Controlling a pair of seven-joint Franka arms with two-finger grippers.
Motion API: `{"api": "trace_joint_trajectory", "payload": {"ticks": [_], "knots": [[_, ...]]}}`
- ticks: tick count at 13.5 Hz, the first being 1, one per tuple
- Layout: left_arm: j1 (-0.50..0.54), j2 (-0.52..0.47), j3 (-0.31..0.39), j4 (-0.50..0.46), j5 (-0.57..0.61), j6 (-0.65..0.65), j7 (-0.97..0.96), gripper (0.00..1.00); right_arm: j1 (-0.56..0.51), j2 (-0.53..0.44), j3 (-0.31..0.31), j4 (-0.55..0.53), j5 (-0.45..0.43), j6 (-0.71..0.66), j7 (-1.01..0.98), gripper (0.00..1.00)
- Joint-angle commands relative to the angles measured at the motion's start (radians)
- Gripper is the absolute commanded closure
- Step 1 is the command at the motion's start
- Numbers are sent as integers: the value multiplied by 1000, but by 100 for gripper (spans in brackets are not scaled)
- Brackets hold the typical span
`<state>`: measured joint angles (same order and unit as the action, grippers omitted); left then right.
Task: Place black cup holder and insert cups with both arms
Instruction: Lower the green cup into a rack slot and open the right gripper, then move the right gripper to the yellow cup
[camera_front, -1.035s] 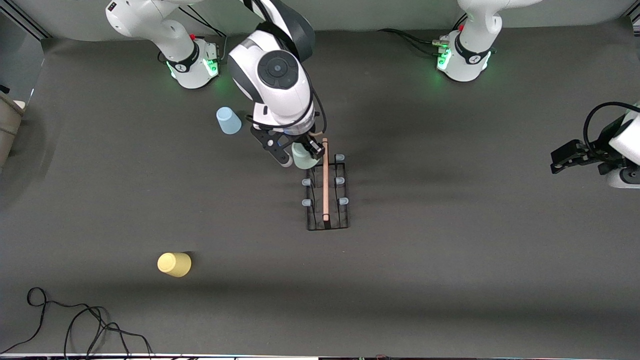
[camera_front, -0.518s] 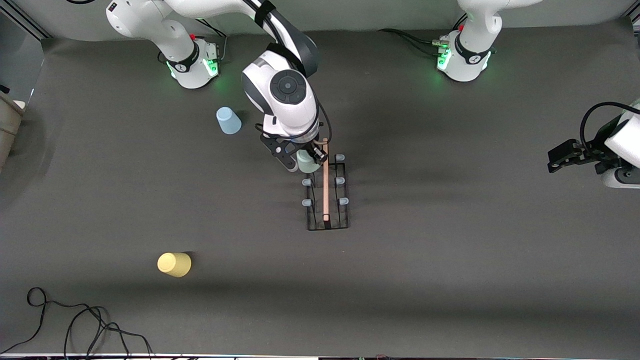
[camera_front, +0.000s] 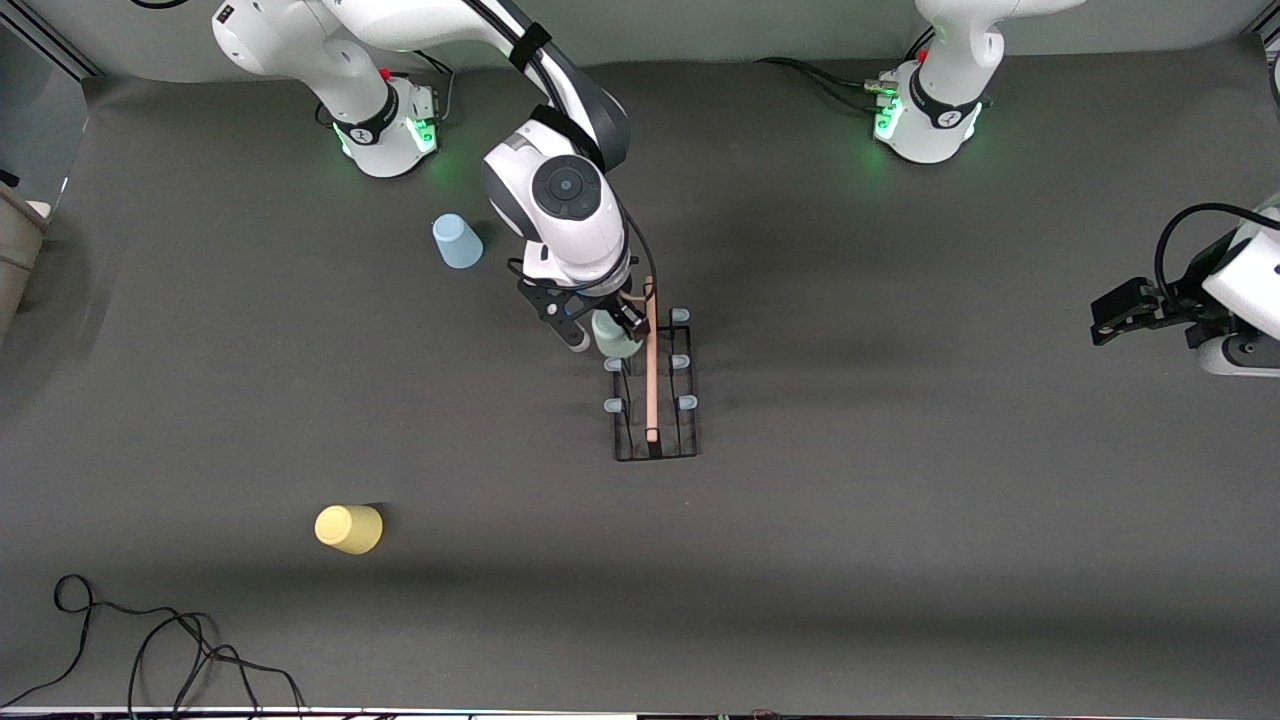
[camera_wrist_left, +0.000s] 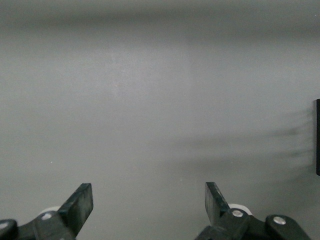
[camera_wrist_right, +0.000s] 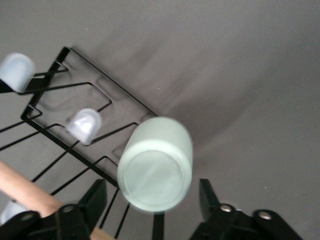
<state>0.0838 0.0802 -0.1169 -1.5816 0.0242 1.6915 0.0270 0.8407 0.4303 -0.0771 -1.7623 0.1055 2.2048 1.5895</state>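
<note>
The black cup holder (camera_front: 652, 440) stands mid-table with its wooden rod handle (camera_front: 650, 370) and pale-blue pegs (camera_front: 686, 402). The pale green cup (camera_front: 613, 338) sits bottom-up over the rack's corner peg farthest from the front camera, on the right arm's side; that peg is hidden. My right gripper (camera_front: 600, 328) is over this cup. In the right wrist view the gripper (camera_wrist_right: 152, 192) is open, its fingers (camera_wrist_right: 97, 197) a small gap off each side of the cup (camera_wrist_right: 155, 170). My left gripper (camera_front: 1108, 318) waits open and empty (camera_wrist_left: 148, 195) at the left arm's end of the table.
A light blue cup (camera_front: 457, 241) stands bottom-up near the right arm's base. A yellow cup (camera_front: 348, 528) lies nearer the front camera, toward the right arm's end. A black cable (camera_front: 150, 650) loops at the front edge.
My right gripper has come down with the pale green cup onto the rack's corner peg. My left gripper has drifted slightly toward the table's middle.
</note>
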Motion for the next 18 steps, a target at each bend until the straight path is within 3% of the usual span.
{"api": "trace_joint_trajectory", "payload": {"ticks": [1, 3, 5, 11, 15, 18], "knots": [[-12, 6, 5, 26, 3, -27, -12, 0, 5, -33, -45, 140, 2, -191, 7, 0], [-12, 6, 5, 25, 3, -27, -12, 0, 2, -33, -94, 304, 2, -404, -44, 0], [-12, 6, 5, 25, 3, -27, -12, 0, -2, -39, -185, 398, 13, -552, -226, 0], [-10, 7, 5, 22, 3, -35, -9, 0, -27, -55, -551, 422, 14, -636, -1111, 0], [-9, 9, 5, 22, 3, -33, -4, 0, -248, -27, -561, 423, 68, -584, -1546, 0], [-7, 9, 6, 20, 3, -35, -3, 0, -307, 16, -558, 412, 92, -472, -1663, 0]]}}
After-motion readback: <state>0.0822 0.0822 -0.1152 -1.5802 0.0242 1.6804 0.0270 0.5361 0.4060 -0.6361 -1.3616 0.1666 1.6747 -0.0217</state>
